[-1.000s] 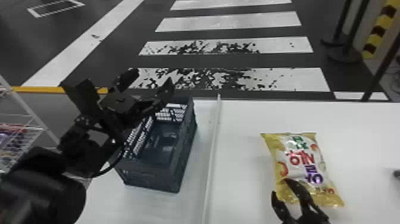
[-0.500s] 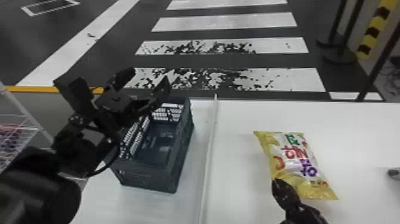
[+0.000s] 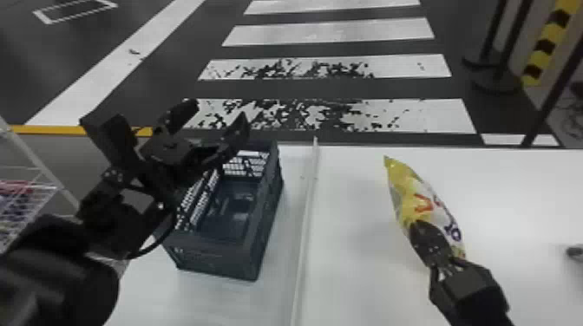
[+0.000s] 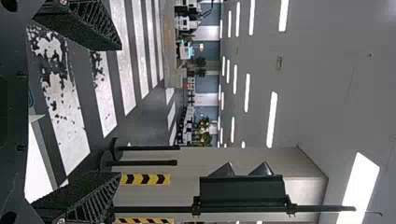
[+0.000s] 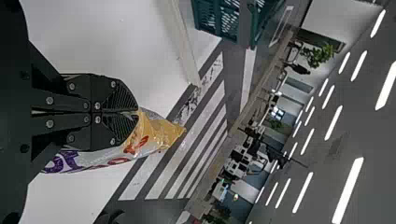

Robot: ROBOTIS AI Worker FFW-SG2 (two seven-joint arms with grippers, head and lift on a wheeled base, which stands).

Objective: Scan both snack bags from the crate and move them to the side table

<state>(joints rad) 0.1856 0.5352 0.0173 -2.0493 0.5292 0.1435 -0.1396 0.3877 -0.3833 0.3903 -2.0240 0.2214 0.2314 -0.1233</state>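
Over the right part of the white table, my right gripper (image 3: 427, 232) is shut on the yellow snack bag (image 3: 412, 195), which is held tilted in the air. In the right wrist view the two fingers of the right gripper (image 5: 135, 112) meet on the yellow end of the snack bag (image 5: 161, 133). The dark crate (image 3: 217, 255) stands left of the divider, and no bag can be made out in the visible part of its inside. My left gripper (image 3: 221, 115) hangs over the crate's back left side. Its fingers are wide apart in the left wrist view, the left gripper (image 4: 119, 112) holding nothing.
A pale raised divider (image 3: 306, 208) runs front to back between the crate and the bag. A small dark object (image 3: 575, 252) lies at the table's right edge. At the far left is a wire rack (image 3: 28, 203) with colourful packages.
The right gripper has closed on the snack bag, which has been lifted from lying flat to being held tilted in the air. The left arm has hardly moved against the crate.
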